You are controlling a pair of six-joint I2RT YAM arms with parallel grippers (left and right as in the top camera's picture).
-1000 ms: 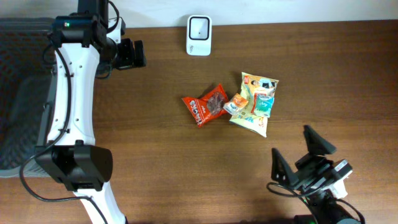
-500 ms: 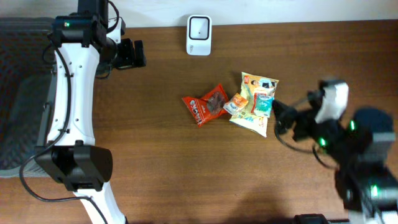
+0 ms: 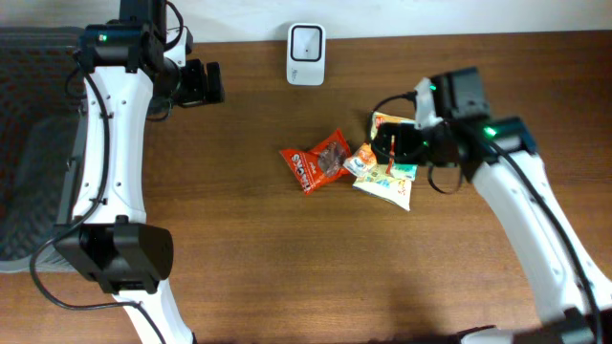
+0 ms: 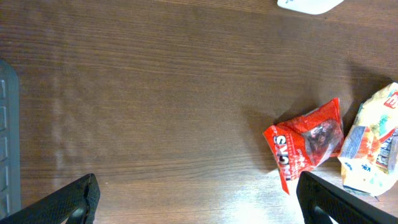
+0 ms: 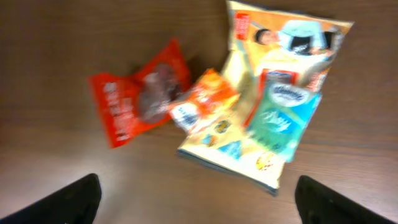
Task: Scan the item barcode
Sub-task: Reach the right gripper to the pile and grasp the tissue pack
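Print on the wrappers reads best from the right wrist: a glossy red packet [image 5: 140,90] with a dark picture panel, a small orange packet [image 5: 202,99] lapping onto a large yellow bag [image 5: 286,43], and a teal packet [image 5: 280,118] lying on that bag. All are crinkled film, and all are slightly blurred. They sit straight ahead of the right gripper [image 5: 196,202], whose two dark fingertips stand wide apart at the bottom corners with nothing between them.

Only the overhead view shows the white, rounded-rectangle scanner [image 3: 306,41] whole. It lies beyond the heap from the right gripper [image 3: 406,143], which hangs over the yellow bag [image 3: 386,188] on a bent white arm reaching in from the lower right.

The left wrist view catches just a corner of the scanner [image 4: 309,5]. It also shows the red packet [image 4: 306,140], ahead and to the right of the left gripper [image 4: 196,199], which is likewise spread fully and empty. Overhead, the left gripper [image 3: 201,83] points across the dark wood-grain table [image 3: 287,258] toward the scanner, its white arm stretched along a grey mesh surface [image 3: 29,143].
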